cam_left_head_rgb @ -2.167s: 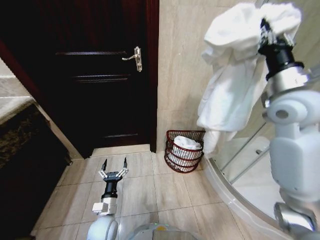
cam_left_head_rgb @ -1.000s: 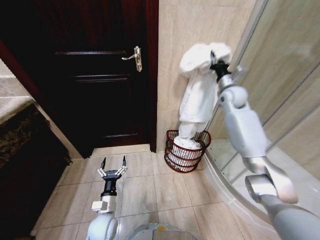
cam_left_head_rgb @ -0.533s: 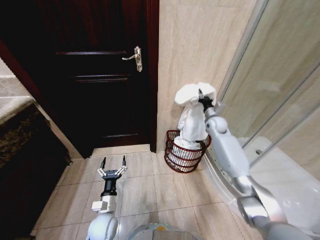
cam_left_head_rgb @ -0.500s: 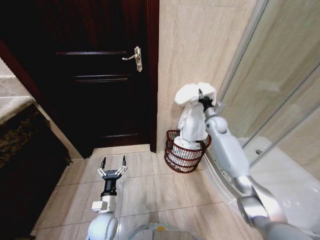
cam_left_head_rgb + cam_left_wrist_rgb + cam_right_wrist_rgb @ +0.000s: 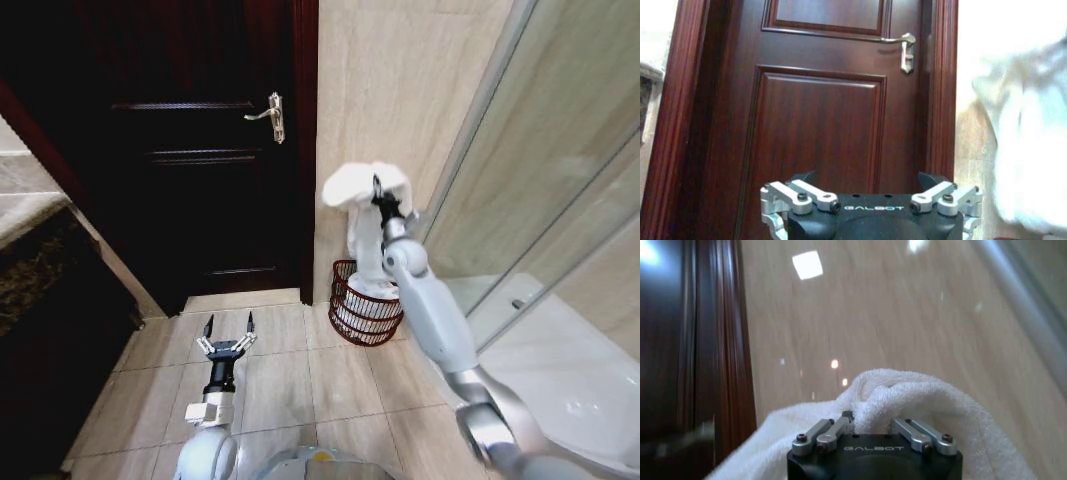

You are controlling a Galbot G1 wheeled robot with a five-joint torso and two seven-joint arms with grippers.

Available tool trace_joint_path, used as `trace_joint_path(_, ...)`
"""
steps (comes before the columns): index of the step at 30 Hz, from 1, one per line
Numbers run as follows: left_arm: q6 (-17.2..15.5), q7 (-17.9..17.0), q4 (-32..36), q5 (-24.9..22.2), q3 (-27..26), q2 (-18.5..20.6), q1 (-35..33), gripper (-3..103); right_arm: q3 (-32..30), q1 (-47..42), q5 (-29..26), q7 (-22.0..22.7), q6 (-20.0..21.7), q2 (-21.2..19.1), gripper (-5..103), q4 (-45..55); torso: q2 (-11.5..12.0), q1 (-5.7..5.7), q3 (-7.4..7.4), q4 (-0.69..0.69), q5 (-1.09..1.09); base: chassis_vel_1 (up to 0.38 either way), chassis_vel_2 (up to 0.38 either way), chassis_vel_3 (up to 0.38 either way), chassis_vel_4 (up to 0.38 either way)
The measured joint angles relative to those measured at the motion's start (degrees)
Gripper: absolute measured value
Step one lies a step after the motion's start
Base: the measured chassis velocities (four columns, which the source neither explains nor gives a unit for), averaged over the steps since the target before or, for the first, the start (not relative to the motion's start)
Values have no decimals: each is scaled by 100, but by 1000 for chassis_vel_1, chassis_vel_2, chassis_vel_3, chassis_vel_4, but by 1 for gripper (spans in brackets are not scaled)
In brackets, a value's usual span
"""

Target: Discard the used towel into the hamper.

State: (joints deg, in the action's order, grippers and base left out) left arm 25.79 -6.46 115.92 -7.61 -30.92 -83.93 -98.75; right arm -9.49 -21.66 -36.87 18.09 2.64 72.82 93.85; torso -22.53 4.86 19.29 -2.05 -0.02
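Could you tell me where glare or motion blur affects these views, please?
Right wrist view: bright light reflections glare on the glossy beige wall tile above the towel. Left wrist view: the towel is smeared and washed out beside the sharp door. Head view: wide-angle bending, dark door.

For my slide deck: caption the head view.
Right gripper holds white towel above the hamper; left gripper waits open.

White towel over the wire hamper

The white towel point(image 5: 363, 205) hangs bunched above the round, dark reddish-brown wire hamper point(image 5: 362, 309), its tail reaching down to the rim. The hamper stands upright on the tiles against the wall, white cloth inside.
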Motion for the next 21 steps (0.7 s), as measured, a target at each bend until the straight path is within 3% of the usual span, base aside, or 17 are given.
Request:
trace_joint_path(4, 23, 0, 1, 0, -19, 6, -10, 100, -68, 165, -32, 215, 267, -152, 18, 146, 0, 0, -1, 1, -1, 0, 0, 0, 0)
trace_joint_path(10, 3, 1, 5, -2, -4, 54, 43, 100, -351, -419, 245, 62, 305, -290, 18, -111, 0, 0, 1, 3, 5, 0, 0, 0, 0)
trace_joint_path(15, -30, 3, -13, 6, 75, 60, 74, 100, -751, -694, 859, -279, -157, -325, 18, -914, 0, 0, 1, 2, 6, 0, 0, 0, 0)
trace_joint_path(21, -30, 6, -42, 27, 90, 61, 67, 100, -932, -687, 1090, -470, -385, -378, 18, -1209, 0, 0, 1, 3, 4, 0, 0, 0, 0)
